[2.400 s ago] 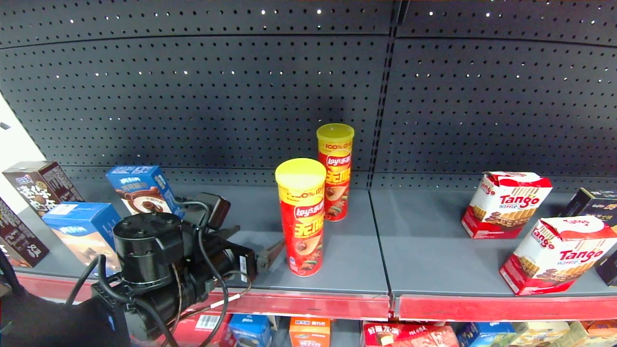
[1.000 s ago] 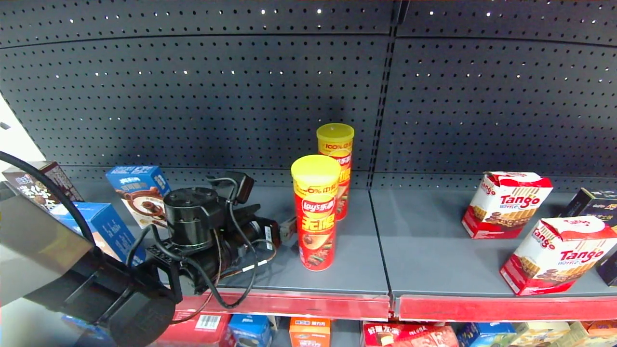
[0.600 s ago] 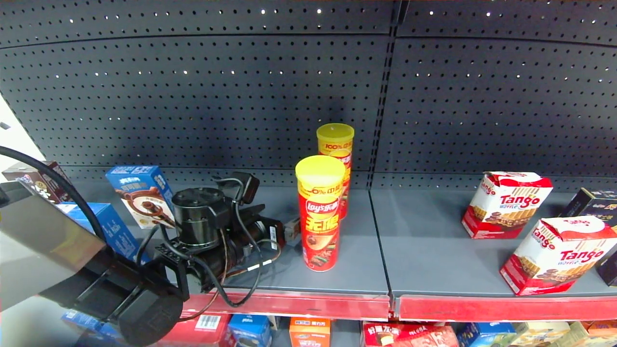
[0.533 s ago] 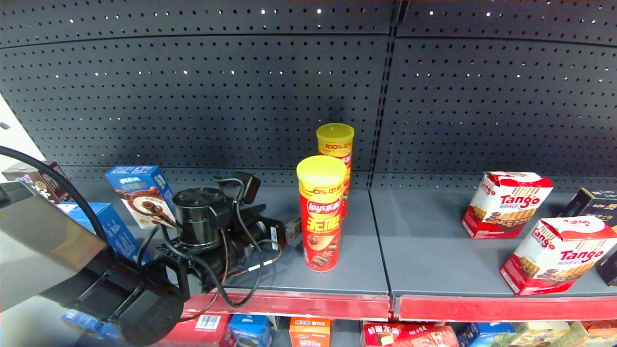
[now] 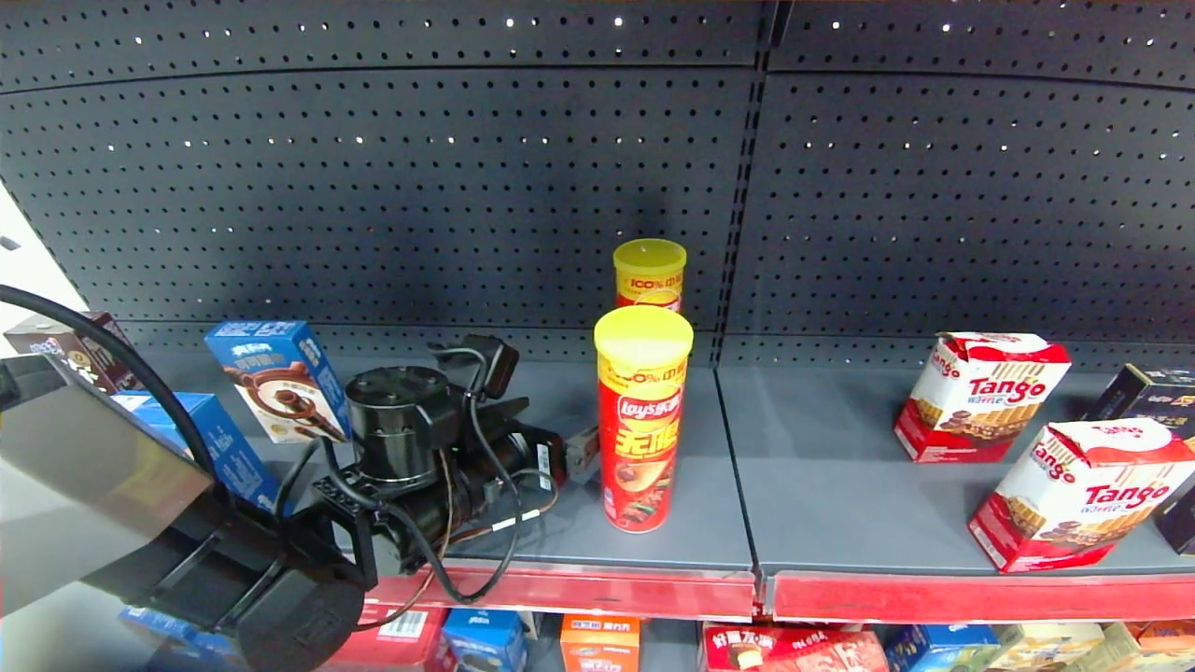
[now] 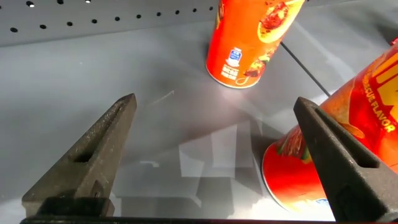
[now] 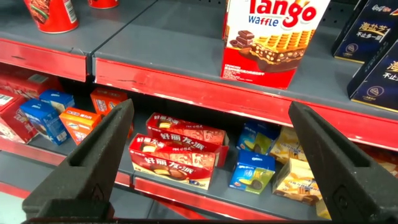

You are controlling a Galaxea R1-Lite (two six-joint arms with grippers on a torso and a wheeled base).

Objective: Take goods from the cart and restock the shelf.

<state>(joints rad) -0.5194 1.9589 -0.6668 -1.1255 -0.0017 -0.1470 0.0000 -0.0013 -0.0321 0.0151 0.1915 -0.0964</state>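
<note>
- Head view, far left: blue boxes stand on the shelf. The left arm lies low across the board in front of them, pointing right.
- The left gripper sits just left of the front can, low by its lower half. In the left wrist view its fingers stand wide apart and clamp nothing. One finger is hard by the can's foot, though I cannot tell whether it touches.
- The front can stands upright near the shelf's front edge, long axis vertical, directly to the right of that gripper. The left arm is much the nearer one.
- The rear can stands straight behind it, close to the pegboard, its lower part hidden by the front can.
- Over the last 2.4 s the front can has slid rightward along the shelf, from left of the rear can into line with it. It has stayed upright, and the left gripper has followed it.
- With the can placed, drawing the gripper back leftward looks the likely next move. The risk is a finger catching the tall can.
- The wafer boxes farther right are unchanged.
- The right gripper, fingers apart and empty, hangs before the lower shelves, well apart from the cans.
</note>
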